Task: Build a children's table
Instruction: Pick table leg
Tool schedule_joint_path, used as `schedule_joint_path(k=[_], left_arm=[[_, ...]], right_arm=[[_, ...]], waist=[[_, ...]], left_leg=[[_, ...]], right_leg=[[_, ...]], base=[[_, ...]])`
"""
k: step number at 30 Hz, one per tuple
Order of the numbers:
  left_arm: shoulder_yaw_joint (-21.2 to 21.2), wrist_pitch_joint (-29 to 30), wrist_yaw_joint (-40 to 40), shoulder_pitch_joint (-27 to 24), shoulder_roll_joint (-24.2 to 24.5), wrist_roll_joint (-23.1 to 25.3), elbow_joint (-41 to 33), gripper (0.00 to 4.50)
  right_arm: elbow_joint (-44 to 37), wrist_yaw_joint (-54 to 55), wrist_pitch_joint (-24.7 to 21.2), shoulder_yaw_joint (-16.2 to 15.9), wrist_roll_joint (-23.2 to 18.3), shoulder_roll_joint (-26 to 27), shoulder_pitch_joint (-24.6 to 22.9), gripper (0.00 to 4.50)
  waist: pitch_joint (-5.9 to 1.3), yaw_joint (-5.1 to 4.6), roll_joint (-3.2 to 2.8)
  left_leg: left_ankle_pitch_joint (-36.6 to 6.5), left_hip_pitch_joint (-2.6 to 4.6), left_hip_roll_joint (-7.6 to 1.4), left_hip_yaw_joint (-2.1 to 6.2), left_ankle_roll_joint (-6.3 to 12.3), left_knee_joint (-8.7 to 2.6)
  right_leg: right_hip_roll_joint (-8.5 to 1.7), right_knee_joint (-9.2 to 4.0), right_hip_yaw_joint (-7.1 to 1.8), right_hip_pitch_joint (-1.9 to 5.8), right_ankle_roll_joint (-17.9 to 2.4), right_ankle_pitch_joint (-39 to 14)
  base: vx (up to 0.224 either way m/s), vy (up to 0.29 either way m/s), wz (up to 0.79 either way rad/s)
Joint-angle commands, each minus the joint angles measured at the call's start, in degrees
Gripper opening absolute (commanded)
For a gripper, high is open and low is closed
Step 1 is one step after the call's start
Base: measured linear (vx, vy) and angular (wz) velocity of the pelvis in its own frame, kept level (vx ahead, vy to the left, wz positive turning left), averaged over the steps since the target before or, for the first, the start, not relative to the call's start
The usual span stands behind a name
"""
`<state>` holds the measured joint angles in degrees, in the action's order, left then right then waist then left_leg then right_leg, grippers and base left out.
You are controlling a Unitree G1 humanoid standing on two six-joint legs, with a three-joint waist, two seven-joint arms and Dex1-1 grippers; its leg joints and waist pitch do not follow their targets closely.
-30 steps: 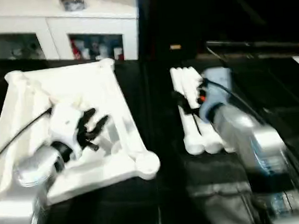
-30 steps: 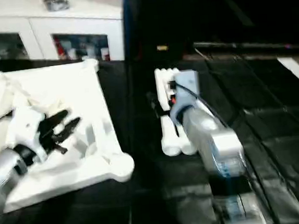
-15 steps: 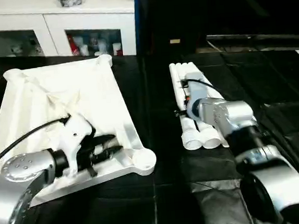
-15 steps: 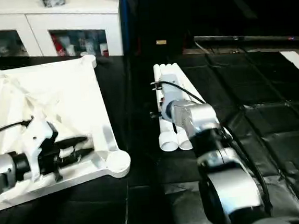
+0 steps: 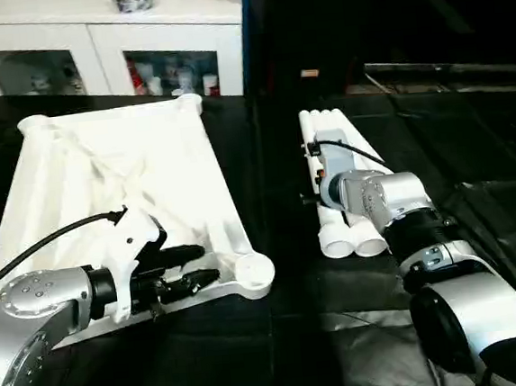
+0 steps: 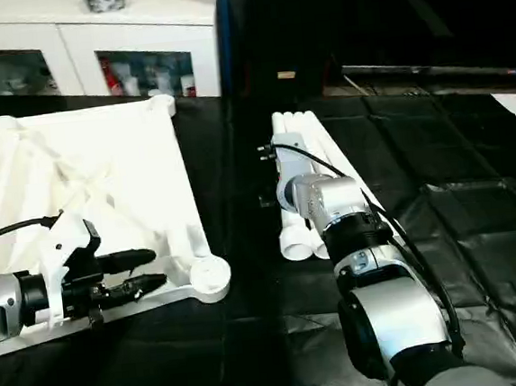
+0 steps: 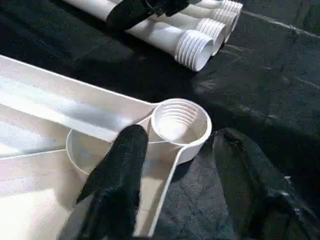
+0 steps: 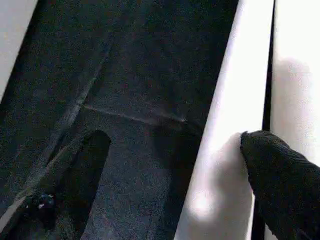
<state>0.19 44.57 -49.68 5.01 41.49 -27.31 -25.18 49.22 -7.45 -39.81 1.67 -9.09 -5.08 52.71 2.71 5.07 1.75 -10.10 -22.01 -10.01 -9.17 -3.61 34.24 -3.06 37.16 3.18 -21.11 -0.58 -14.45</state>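
I see the white tabletop (image 5: pixel 121 182) upside down, ribs up; my left claw (image 7: pixel 175 175) released astride its corner socket (image 7: pixel 180 122); right claw (image 6: pixel 270 174) released over the legs (image 5: pixel 333 177)

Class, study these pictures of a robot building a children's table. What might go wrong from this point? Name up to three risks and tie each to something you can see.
1. The left gripper straddles the rim by the table top's corner socket; closing may push the top aside.
2. The right gripper is down on the bundled legs; grabbing one could roll the others apart.
3. A black cable trails over the top and might snag on its ribs.
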Motion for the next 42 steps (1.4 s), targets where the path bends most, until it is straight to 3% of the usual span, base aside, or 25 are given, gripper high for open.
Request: schedule_joint_path(k=[1, 12, 16, 17, 29, 42], left_arm=[[0.49, 0.62, -0.03, 0.22, 0.78, -0.44, -1.23, 3.02], [0.44, 1.93, 0.37, 0.17, 1.45, -1.55, -2.29, 4.00], [0.39, 2.38, 0.54, 0.32, 1.41, -1.75, -2.47, 4.17], [0.34, 2.51, 0.60, 0.42, 1.38, -1.75, -2.51, 4.44], [0.26, 3.00, 0.49, 0.84, 1.92, -2.52, -2.52, 4.44], [-0.17, 2.61, -0.03, 0.83, 2.43, -2.90, -2.21, 4.44]], right_arm=[[1.56, 0.02, 0.07, 0.52, 0.33, 0.15, 1.17, 4.50], [2.08, 1.63, 1.53, 2.23, -0.11, 0.80, 1.11, 4.50], [0.44, 2.82, 1.35, 2.94, -0.18, 0.63, 1.18, 4.50], [0.16, 3.18, 1.25, 3.29, -0.34, 0.53, 1.19, 4.50], [-4.74, 3.93, -2.15, 3.84, -0.32, 0.08, -0.04, 4.50], [-8.70, 5.51, -9.80, 3.83, -0.16, 0.70, -3.40, 4.50]], waist=[[-3.38, -0.11, -1.19], [-3.37, -0.08, -1.27], [-3.42, -0.10, -1.22], [-3.39, -0.09, -1.16], [-3.40, -0.08, -1.26], [-3.37, -0.06, -1.20]], left_leg=[[-7.59, 1.42, -2.65, 0.48, -5.19, -4.07], [-8.39, 1.44, -2.67, 0.48, -5.27, -4.11], [-7.74, 1.40, -2.66, 0.50, -5.20, -4.10], [-7.65, 1.39, -2.65, 0.48, -5.17, -4.11], [-7.47, 1.37, -2.55, 0.52, -5.51, -4.14], [-7.75, 1.46, -2.56, 0.52, -6.07, -4.21]], right_leg=[[-4.47, -3.37, -2.95, 1.87, -9.67, 3.89], [-4.42, -3.42, -2.98, 1.79, -9.52, 3.23], [-4.39, -3.32, -2.95, 1.84, -9.43, 4.20], [-4.38, -3.34, -2.96, 1.84, -9.36, 4.25], [-4.25, -3.34, -2.94, 1.86, -8.47, 4.42], [-4.27, -3.46, -2.97, 1.84, -7.85, 3.41]], base=[[0.000, 0.000, 0.00], [0.000, 0.000, 0.00], [0.000, 0.000, 0.00], [0.000, 0.000, 0.00], [0.000, 0.000, 0.00], [0.000, 0.000, 0.00]])
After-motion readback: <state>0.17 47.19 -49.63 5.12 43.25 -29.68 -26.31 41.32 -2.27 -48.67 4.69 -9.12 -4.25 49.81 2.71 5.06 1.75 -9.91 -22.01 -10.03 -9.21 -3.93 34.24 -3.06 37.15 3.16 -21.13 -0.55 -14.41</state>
